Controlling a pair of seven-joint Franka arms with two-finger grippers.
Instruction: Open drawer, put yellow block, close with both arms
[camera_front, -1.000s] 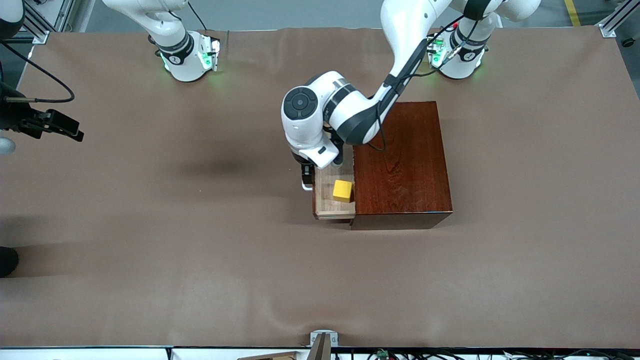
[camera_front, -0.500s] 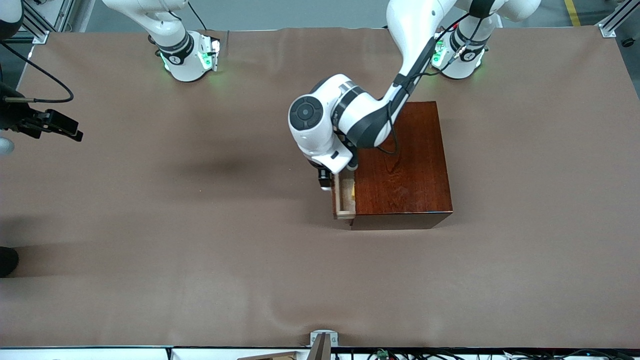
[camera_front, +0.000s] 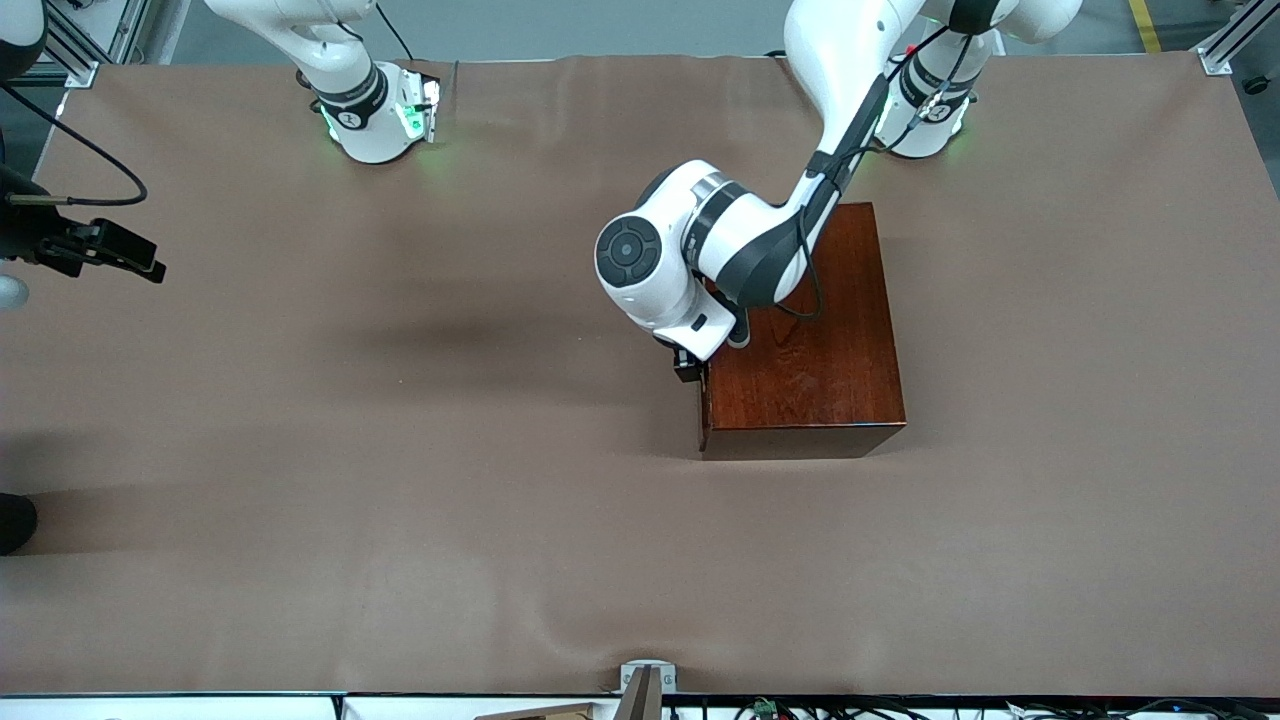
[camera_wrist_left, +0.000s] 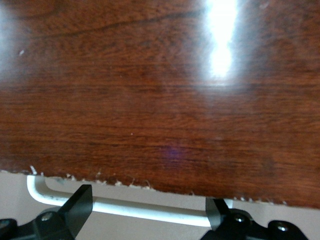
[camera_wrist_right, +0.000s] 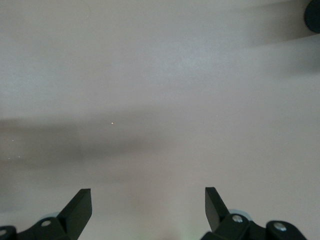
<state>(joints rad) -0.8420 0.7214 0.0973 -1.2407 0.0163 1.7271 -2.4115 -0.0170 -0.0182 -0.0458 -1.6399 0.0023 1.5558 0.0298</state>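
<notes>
The dark mahogany box (camera_front: 810, 330) stands mid-table toward the left arm's end, and the drawer in it is pushed fully in. Only its white loop handle (camera_wrist_left: 130, 210) shows in the left wrist view, sticking out below the glossy box top (camera_wrist_left: 160, 100). The yellow block is hidden from view. My left gripper (camera_front: 688, 365) is at the drawer front, open, with the handle lying between its spread fingers (camera_wrist_left: 80, 205); it also shows in the left wrist view (camera_wrist_left: 148, 200). My right gripper (camera_front: 140, 262) waits open and empty above the table at the right arm's end, and its wrist view (camera_wrist_right: 148, 195) shows bare table and a round black object in the top right corner.
A brown cover (camera_front: 400, 450) spans the whole table. A black cable (camera_front: 90, 170) hangs by the right gripper. A small metal bracket (camera_front: 645, 680) sits at the table edge nearest the front camera. The two arm bases (camera_front: 375, 115) stand along the table edge farthest from the camera.
The drawer has slid from half open to fully shut, with the left gripper moving along at its front. The yellow block went out of sight inside. The right arm has not moved.
</notes>
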